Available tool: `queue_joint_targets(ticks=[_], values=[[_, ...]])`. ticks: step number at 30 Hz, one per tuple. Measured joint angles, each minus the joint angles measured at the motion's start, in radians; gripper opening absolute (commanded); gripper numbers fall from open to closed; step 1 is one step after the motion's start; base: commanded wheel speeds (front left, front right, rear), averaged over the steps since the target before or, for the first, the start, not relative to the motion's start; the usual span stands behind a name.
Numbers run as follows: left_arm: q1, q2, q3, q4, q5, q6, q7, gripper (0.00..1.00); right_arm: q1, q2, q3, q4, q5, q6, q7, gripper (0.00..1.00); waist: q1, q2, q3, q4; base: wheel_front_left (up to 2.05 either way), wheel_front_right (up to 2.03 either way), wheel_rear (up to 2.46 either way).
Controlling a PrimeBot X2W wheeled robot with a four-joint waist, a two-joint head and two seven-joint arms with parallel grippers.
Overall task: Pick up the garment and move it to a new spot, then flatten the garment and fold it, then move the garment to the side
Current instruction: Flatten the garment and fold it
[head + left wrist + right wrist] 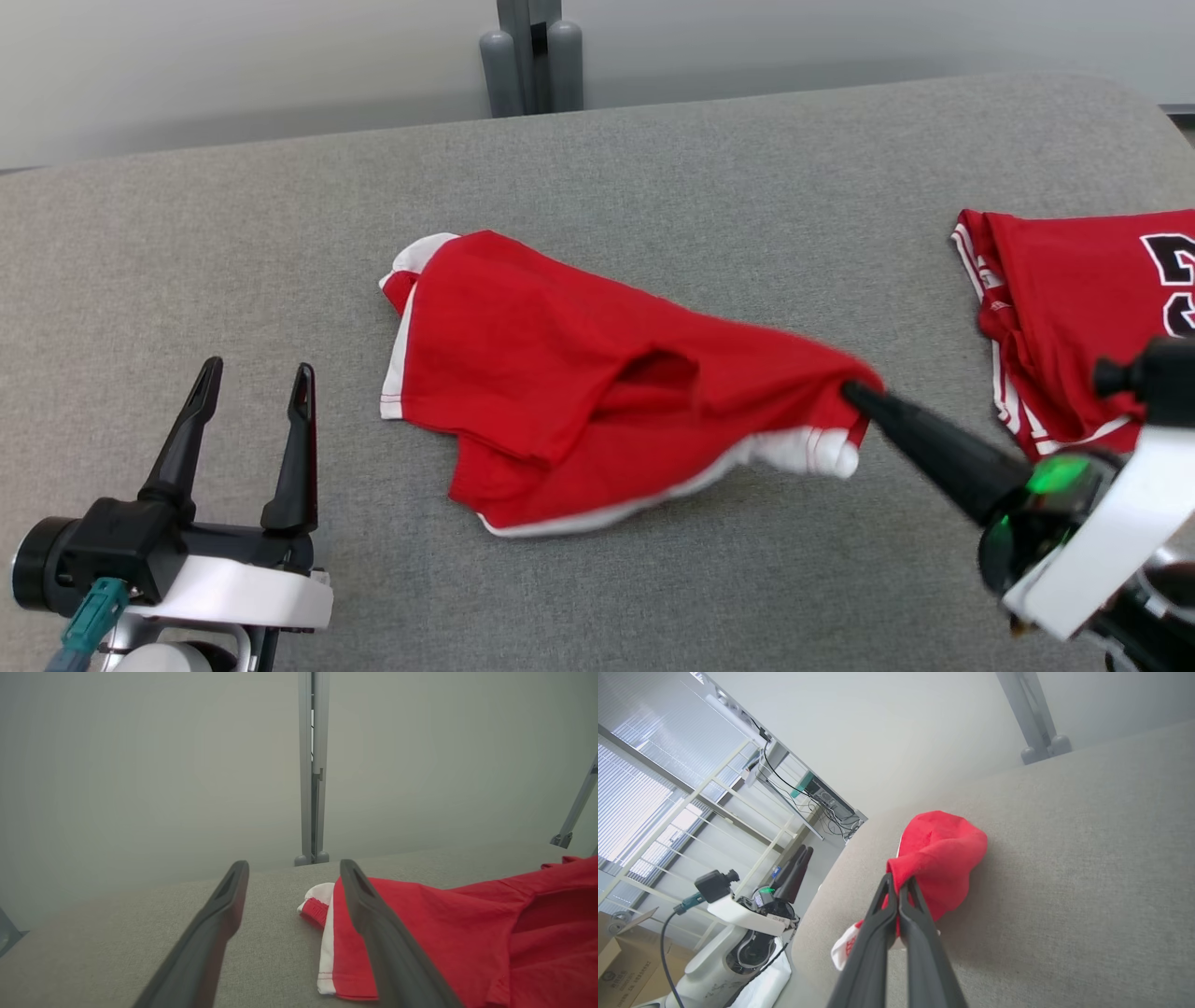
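Soft even daylight — faint shadows, slight motion blur, wide-angle warping

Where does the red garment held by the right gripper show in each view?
Head view: garment centre, right gripper pinching its right end.
Left wrist view: garment lower right.
Right wrist view: garment centre, bunched in the gripper.
Shared landmark: grey post beyond the table's far edge.

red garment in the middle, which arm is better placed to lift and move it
Right. The right gripper is shut on the red garment at the edge nearest it, while the left gripper stands open, apart from the cloth.
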Motion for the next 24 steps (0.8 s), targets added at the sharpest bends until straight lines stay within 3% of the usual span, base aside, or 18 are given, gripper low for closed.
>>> queue_joint_targets(ticks=[4,8,12,19,24], values=[[-0.008,-0.003,-0.008,0.007,0.000,-0.006,-0.004,1.00,-0.098,0.044,-0.093,0.082,0.015,0.000,-0.027,0.00,0.0000,0.0000,0.016,0.008,0.00,0.00,0.00],[-0.030,-0.009,-0.016,0.014,0.000,-0.013,-0.005,1.00,-0.158,0.067,-0.122,0.209,0.004,0.000,-0.043,0.00,0.0000,0.0000,0.029,0.019,0.00,0.00,0.00],[-0.051,-0.017,-0.026,0.027,0.000,-0.021,-0.009,1.00,-0.231,0.079,-0.154,0.411,-0.016,0.000,-0.094,0.00,0.0000,0.0000,0.053,0.035,0.00,0.00,0.00],[-0.092,-0.030,-0.051,0.054,0.000,-0.042,-0.018,1.00,-0.312,0.040,-0.148,0.730,-0.108,0.000,-0.216,0.00,0.0000,0.0000,0.091,0.073,0.00,0.00,0.00],[-0.105,-0.032,-0.050,0.072,0.000,-0.045,-0.026,1.00,-0.316,0.001,-0.108,0.825,-0.081,-0.001,-0.273,0.02,0.0000,0.0000,0.097,0.077,0.00,0.00,0.00]])
